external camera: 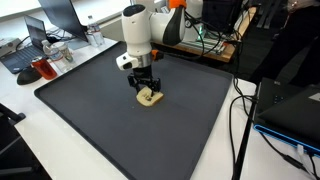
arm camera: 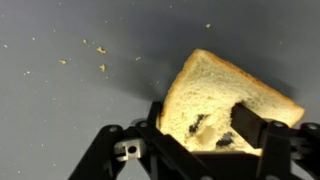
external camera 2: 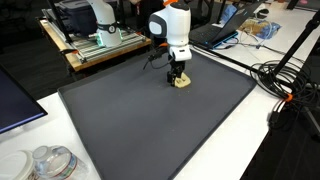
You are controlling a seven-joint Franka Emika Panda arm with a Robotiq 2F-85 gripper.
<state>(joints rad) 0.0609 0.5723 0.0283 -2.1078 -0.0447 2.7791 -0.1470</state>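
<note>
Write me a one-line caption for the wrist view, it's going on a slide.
Gripper poised over a bread slice lying on the dark mat, crumbs scattered beside it.

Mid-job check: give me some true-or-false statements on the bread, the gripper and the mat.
1. The bread lies flat on the dark mat. True.
2. The gripper hangs far above the bread. False: it is down at the bread, with one finger at its edge and the other over its middle.
3. Crumbs lie scattered on the mat beside the bread. True.
4. The bread is a whole loaf. False: it is a single slice with dark spots.
5. A plate sits under the bread. False: it rests straight on the mat.
</note>
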